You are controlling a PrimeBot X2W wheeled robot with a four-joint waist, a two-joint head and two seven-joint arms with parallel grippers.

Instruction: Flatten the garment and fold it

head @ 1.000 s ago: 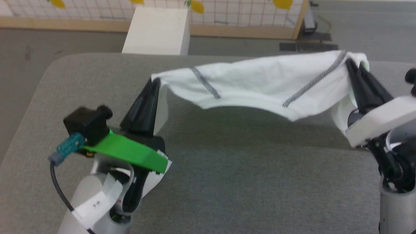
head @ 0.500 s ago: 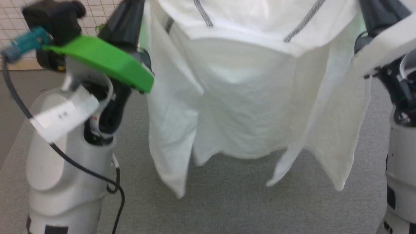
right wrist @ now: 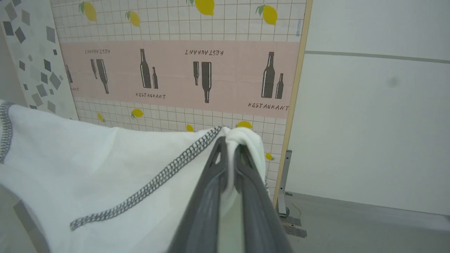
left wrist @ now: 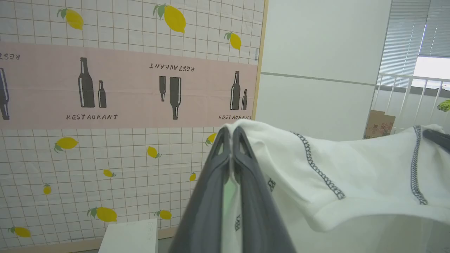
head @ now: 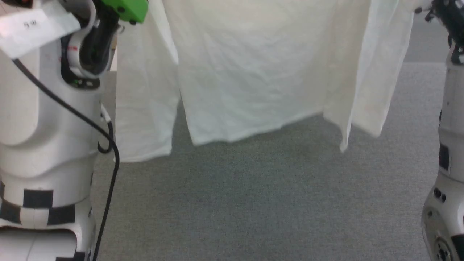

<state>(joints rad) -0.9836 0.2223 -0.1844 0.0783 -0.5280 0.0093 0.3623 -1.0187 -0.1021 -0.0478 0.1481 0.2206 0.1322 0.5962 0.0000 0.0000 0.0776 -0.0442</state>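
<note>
The garment (head: pixel 253 72) is a thin white shirt that hangs spread between my two raised arms. Its lower hem and both sleeves dangle just above the grey table (head: pixel 253 203). In the left wrist view my left gripper (left wrist: pixel 231 131) is shut on one shoulder of the garment (left wrist: pixel 351 175), next to a dark stitched seam. In the right wrist view my right gripper (right wrist: pixel 230 140) is shut on a bunched bit of the other shoulder of the garment (right wrist: pixel 105 168). My left arm (head: pixel 47 108) and right arm (head: pixel 449 108) frame the cloth.
A white box (left wrist: pixel 130 235) stands on the floor beyond the table, in front of a tiled panel with lemons and bottle prints (left wrist: pixel 105 88). A black cable (head: pixel 108 152) hangs down my left arm.
Both arms have lifted the garment from a low drape over the table to a high hang. The sleeves and body have dropped open, and the grippers have left the top of the head view.
</note>
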